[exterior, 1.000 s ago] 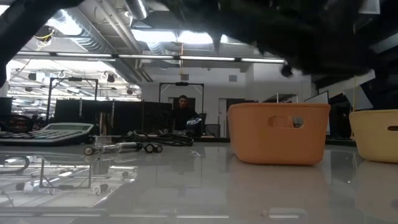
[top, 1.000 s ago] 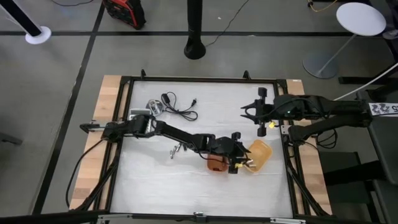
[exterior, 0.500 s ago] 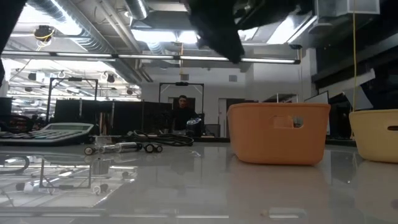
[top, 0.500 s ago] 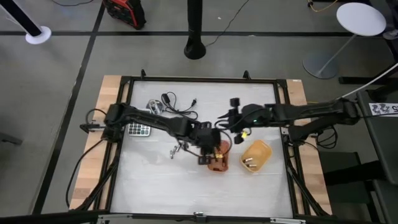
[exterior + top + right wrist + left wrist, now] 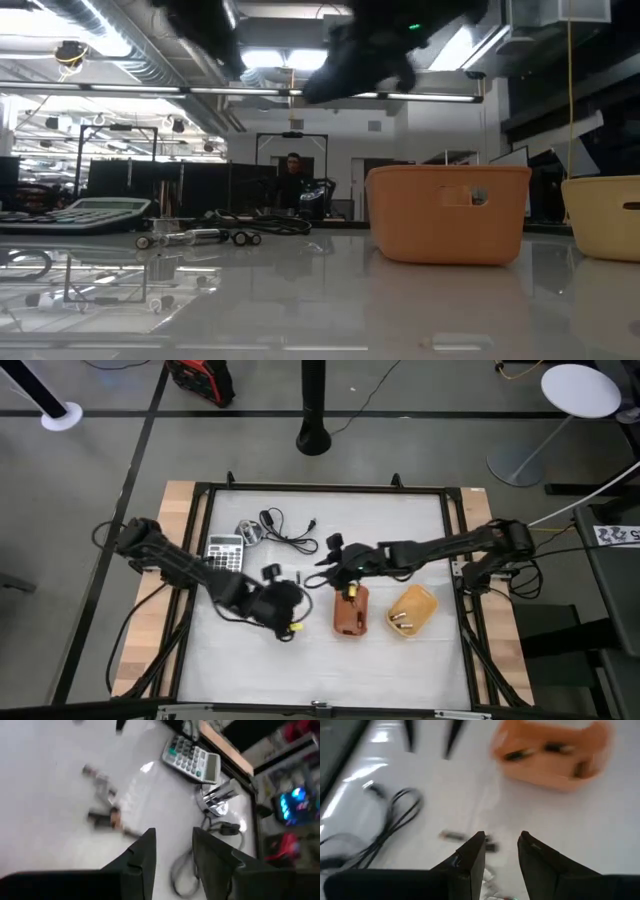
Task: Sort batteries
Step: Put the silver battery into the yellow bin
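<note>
Probably light, rigid, prone to rolling: loose batteries (image 5: 102, 817) (tiny cylinders), best pinched mid-body; left gripper (image 5: 501, 851) and right gripper (image 5: 172, 851) narrowly parted, empty.

Your left gripper (image 5: 283, 603) is no longer over the orange bin (image 5: 349, 611): from the bin's 3 o'clock rim it has pulled back to the bin's 9 o'clock side, and it now hangs over the table at about 6 o'clock of the loose batteries (image 5: 292, 581). The left arm has folded back with it, uncovering the calculator (image 5: 225, 553). Your right gripper (image 5: 328, 565) has swung in from near the 3 o'clock edge of the table towards the centre, and now sits at roughly 11 o'clock of the orange bin. In the left wrist view, the fingers (image 5: 470, 857) stand slightly apart with nothing between them.
</note>
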